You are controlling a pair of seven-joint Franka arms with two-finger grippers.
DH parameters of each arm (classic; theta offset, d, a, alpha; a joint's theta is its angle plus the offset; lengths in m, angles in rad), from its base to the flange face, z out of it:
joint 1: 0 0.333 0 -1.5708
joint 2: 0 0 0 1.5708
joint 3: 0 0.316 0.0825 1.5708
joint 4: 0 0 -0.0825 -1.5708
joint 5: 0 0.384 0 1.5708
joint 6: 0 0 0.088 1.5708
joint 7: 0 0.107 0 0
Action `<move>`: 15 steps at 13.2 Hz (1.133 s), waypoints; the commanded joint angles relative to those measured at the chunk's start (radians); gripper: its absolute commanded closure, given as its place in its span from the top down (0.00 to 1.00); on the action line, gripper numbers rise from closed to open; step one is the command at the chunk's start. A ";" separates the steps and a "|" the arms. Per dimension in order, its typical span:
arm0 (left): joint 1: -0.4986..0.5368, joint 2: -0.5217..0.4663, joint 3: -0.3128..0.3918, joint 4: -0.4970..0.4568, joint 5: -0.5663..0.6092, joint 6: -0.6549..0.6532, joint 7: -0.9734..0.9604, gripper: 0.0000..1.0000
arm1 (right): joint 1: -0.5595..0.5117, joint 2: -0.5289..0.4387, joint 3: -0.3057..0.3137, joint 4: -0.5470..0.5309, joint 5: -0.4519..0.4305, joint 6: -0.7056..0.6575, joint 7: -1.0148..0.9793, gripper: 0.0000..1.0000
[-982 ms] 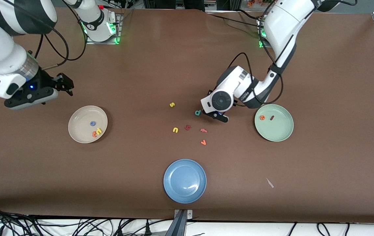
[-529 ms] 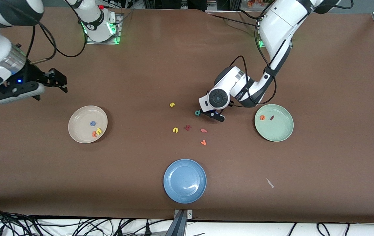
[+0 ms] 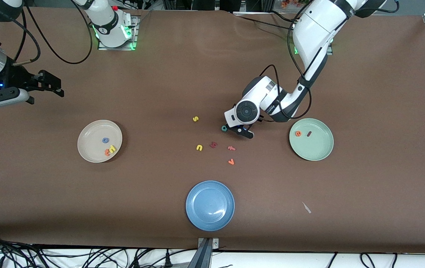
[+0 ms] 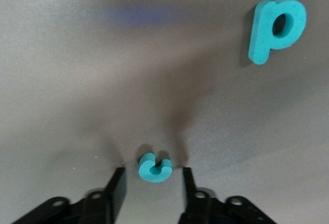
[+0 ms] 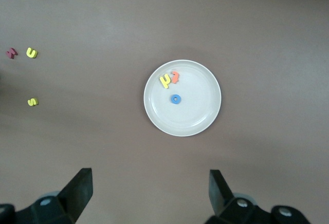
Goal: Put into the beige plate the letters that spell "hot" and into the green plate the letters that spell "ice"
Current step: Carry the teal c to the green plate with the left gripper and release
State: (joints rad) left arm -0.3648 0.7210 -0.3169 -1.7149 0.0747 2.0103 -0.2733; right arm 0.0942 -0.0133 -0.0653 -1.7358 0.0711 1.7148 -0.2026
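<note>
no readable text, labels or brands on anything

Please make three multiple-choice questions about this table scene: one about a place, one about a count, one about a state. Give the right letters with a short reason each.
1. Where is the teal "c"?
A. in the green plate
B. on the table between the left gripper's fingers
C. in the blue plate

2. How many letters lie in the beige plate?
A. one
B. two
C. three

3. What is the state of the right gripper?
A. open and holding nothing
B. shut on a yellow letter
C. shut on the beige plate's rim

Answers:
1. B: the left wrist view shows the letter on the table with a finger of the left gripper on each side, not yet touching it.
2. C: the yellow "h", blue "o" and orange "t" lie inside.
3. A: its fingers stand wide apart with nothing between them.
</note>
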 commanded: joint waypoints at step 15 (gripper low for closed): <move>0.134 -0.101 -0.007 0.031 0.022 -0.140 -0.007 0.05 | -0.020 0.075 0.009 0.159 -0.083 -0.185 0.115 1.00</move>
State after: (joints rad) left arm -0.2546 0.6650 -0.3141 -1.6748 0.0749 1.9155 -0.2814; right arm 0.0923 0.0496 -0.0564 -1.6094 -0.0281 1.5540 -0.0974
